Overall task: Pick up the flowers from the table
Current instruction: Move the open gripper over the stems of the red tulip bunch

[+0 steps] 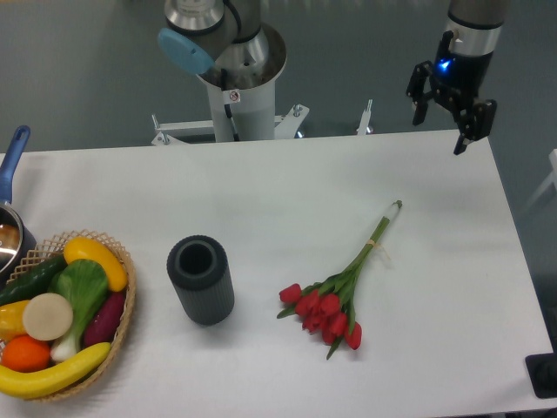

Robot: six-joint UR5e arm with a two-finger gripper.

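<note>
The flowers [341, 293], a small bunch of red tulips with thin green stems tied together, lie flat on the white table [278, 192] right of centre. The heads point to the lower left and the stem ends to the upper right. My gripper [439, 124] hangs at the table's far right edge, well above and behind the flowers. Its two dark fingers are spread apart and hold nothing.
A dark cylinder [201, 279] stands upright left of the flowers. A wicker basket [122, 326] of coloured fruit and vegetables sits at the front left corner, with a blue-handled pot [10, 222] behind it. The arm's base [237, 83] stands behind the table's far edge.
</note>
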